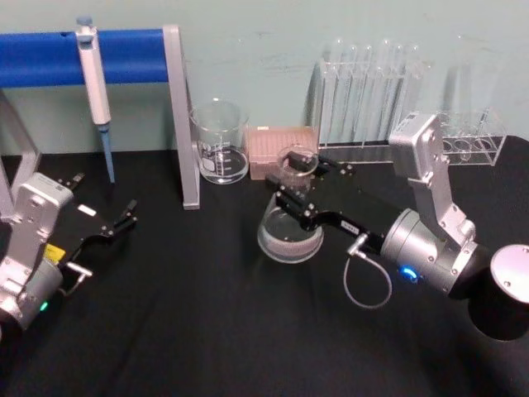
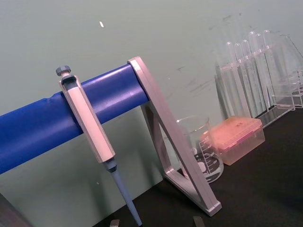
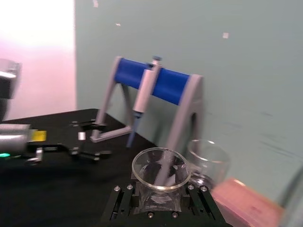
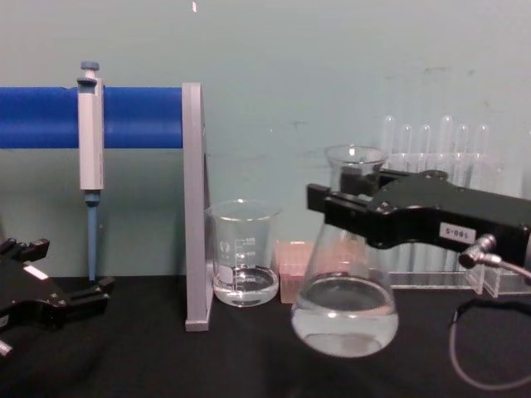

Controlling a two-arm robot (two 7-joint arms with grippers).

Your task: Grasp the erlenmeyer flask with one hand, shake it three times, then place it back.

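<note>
The erlenmeyer flask [image 1: 289, 238] is clear glass with a little clear liquid in its wide base [image 4: 344, 323]. It stands upright over the middle of the black table. My right gripper [image 1: 302, 179] reaches in from the right and is shut on the flask's narrow neck, just under the flared rim [image 3: 161, 168]. In the chest view the black jaws cross the neck [image 4: 353, 178]. I cannot tell whether the base touches the table. My left gripper [image 1: 122, 222] rests open at the far left, well away from the flask.
A glass beaker [image 1: 220, 142] and a pink tip box [image 1: 283, 150] stand just behind the flask. A pipette [image 1: 96, 91] hangs on the blue-barred stand [image 1: 180, 116] at the back left. Racks of test tubes [image 1: 372, 91] line the back right.
</note>
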